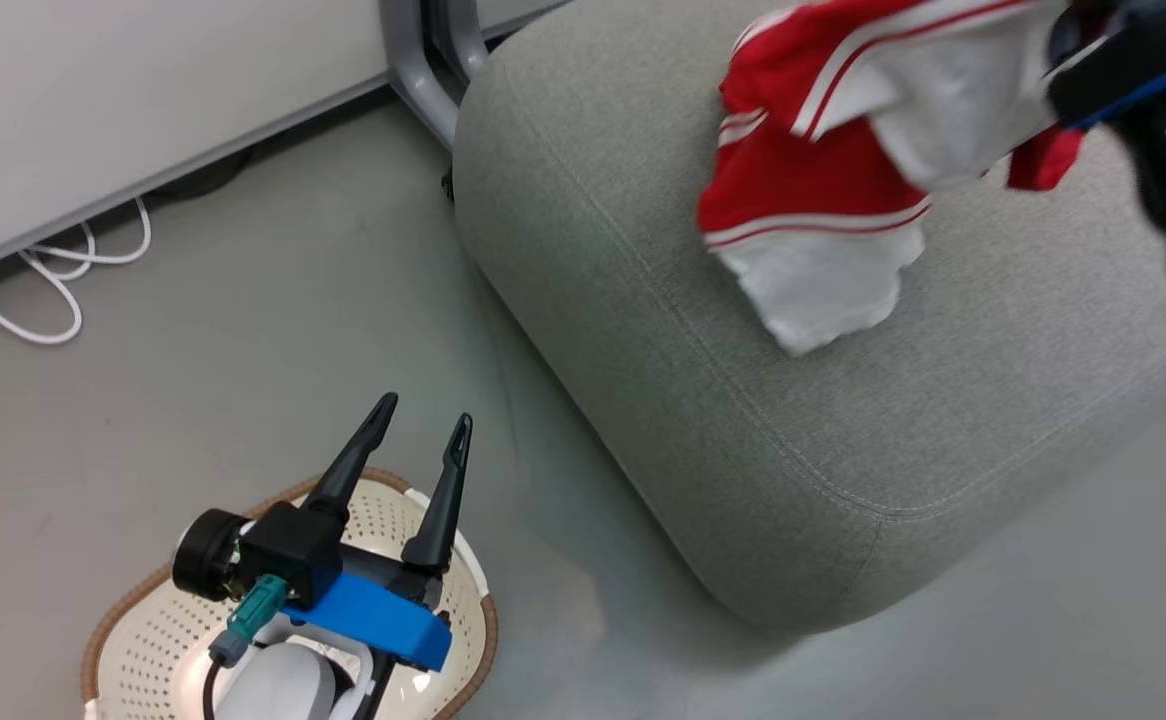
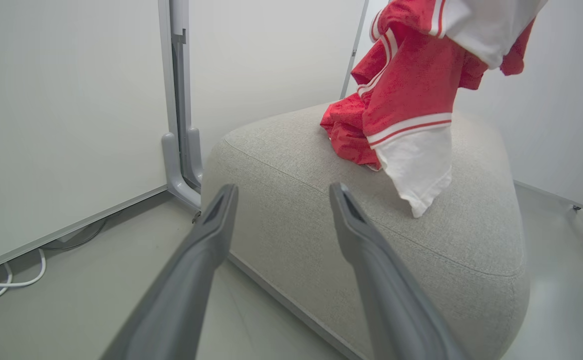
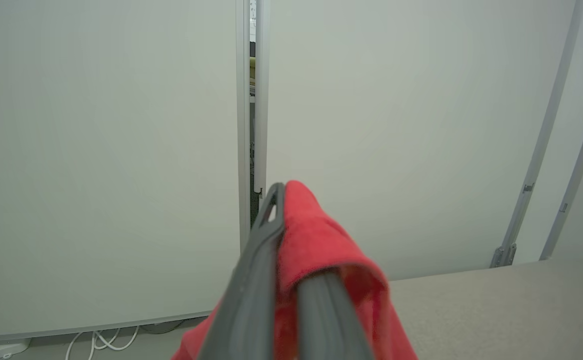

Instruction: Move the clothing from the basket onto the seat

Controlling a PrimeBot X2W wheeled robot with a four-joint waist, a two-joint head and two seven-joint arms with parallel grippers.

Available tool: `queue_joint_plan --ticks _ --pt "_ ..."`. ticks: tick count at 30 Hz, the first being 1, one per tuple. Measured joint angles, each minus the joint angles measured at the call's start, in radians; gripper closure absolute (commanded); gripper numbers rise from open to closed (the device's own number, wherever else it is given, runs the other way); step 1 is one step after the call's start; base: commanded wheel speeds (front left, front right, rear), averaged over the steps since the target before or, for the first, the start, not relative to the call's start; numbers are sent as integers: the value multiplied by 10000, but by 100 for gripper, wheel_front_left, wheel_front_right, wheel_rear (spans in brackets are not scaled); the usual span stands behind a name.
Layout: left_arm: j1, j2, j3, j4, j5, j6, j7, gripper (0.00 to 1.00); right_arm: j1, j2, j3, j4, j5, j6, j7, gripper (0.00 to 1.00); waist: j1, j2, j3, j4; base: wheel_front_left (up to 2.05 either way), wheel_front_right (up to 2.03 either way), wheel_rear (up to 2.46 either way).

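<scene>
We are pinching the soft red, white-striped clothing point(image 1: 813, 170) in our right gripper point(image 3: 291, 235); it is hanging bunched below, partly resting on the large grey woven-fabric seat point(image 1: 743, 420). Our left gripper point(image 1: 421, 420) is hovering spread above the cream perforated plastic basket point(image 1: 143, 640)

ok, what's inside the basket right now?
Where the basket shows, its inside is bare perforated plastic. The left gripper and its wrist hang over the middle and near side, so whatever lies under them is covered.
</scene>
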Motion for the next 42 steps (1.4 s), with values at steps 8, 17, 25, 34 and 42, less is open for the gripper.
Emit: queue_joint_plan --ticks 8,17,25,34,42 --pt "-907 431 -159 -589 146 2 -2 0 -1267 -1179 -2399 -405 -865 0 -117 100 0 0 1479 486 0 0 0" --pt "-2364 849 -497 -1216 410 0 -2 0 -248 -1198 -4151 109 -1528 0 -546 100 1 0 3295 1132 0 0 0" --pt "-2940 1164 -570 -1509 539 0 -2 0 29 -614 -4650 890 -2092 0 -936 100 2 0 4700 1524 0 0 0" --pt "-3062 1118 -589 -1521 568 0 -2 0 77 -221 -4777 1751 -2608 0 -1149 100 0 0 5072 2044 0 0 0" --pt "-3062 1034 -527 -1498 570 0 -2 0 69 -134 -4723 1864 -2681 0 -1181 36 0 0 4998 2130 0 0 0"
